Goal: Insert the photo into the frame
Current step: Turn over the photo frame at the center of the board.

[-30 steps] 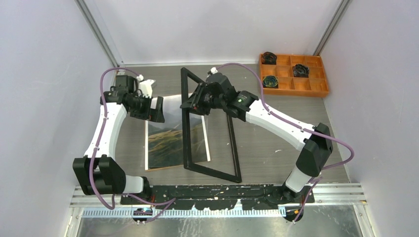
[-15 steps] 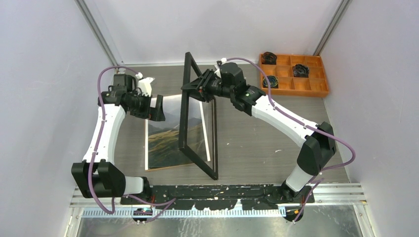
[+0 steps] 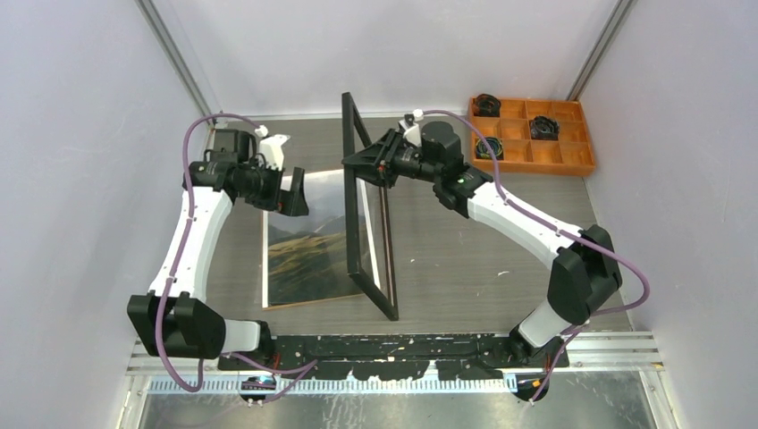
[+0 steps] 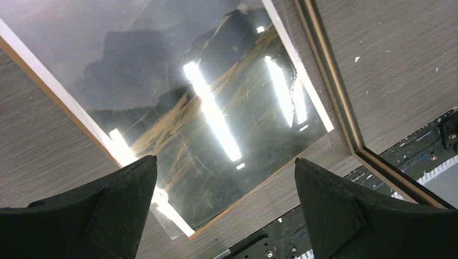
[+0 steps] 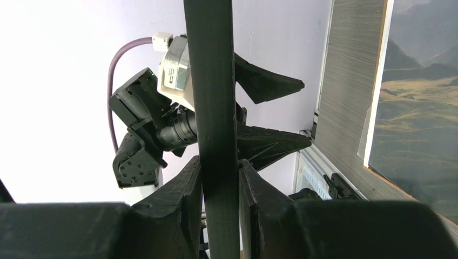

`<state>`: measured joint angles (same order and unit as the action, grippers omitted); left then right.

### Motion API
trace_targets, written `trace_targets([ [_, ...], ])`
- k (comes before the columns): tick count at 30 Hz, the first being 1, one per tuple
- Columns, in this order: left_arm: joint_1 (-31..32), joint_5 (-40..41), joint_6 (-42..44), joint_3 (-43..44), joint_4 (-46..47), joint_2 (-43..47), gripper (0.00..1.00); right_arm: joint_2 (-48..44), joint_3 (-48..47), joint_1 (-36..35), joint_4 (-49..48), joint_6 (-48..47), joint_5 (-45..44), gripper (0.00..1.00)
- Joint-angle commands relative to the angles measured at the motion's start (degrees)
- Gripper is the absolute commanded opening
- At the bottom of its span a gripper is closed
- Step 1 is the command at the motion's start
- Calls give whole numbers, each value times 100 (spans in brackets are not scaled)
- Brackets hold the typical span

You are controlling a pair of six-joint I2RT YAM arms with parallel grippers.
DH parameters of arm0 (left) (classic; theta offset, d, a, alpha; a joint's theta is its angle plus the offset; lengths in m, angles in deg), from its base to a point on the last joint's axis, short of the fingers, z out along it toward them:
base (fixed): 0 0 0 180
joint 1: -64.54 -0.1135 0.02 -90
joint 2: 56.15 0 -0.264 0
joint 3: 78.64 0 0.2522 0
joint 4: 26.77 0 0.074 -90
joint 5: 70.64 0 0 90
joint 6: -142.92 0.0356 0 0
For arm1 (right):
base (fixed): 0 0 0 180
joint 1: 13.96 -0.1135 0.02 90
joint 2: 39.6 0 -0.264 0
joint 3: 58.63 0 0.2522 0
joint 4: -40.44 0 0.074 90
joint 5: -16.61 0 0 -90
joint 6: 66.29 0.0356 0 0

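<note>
Swung nearer upright than before, the frame [image 3: 351, 223] sits pinched in my right tool [image 5: 219, 189]; my left tool [image 4: 224, 161] gapes over the photo [image 3: 308, 255].

The photo [image 3: 308, 259] lies flat on the surface [image 3: 465, 259], left of centre; the frame [image 3: 352, 223] stands on edge over its right side, pinched by the right end effector [image 3: 362, 165]; the left end effector [image 3: 295, 192] hangs above the photo's far-left corner.
</note>
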<state>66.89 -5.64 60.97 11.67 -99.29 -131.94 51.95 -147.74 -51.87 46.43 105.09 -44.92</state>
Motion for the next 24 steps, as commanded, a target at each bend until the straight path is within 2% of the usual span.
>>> trace_targets([
  [1,198,-173,-243,429,99,143,100,-516,308,256,-555,389,238,29],
  [4,337,-339,-507,600,224,152,100,-637,386,358,-387,279,295,38],
  [8,693,-584,-857,879,469,139,100,-683,311,417,152,-22,394,46],
  [13,1425,-405,-1127,1317,576,-63,100,-770,274,525,655,-256,414,47],
  [16,1799,-113,-1148,1669,508,-327,100,-828,143,568,1130,-515,405,52],
  [19,1906,-96,-1227,1879,456,-567,100,-872,37,586,1421,-711,418,57],
  [22,1947,-76,-1254,1873,570,-665,100,-923,11,591,1512,-779,469,69],
  [24,2005,-42,-1262,1871,644,-739,100,-979,-47,610,1634,-854,471,71],
])
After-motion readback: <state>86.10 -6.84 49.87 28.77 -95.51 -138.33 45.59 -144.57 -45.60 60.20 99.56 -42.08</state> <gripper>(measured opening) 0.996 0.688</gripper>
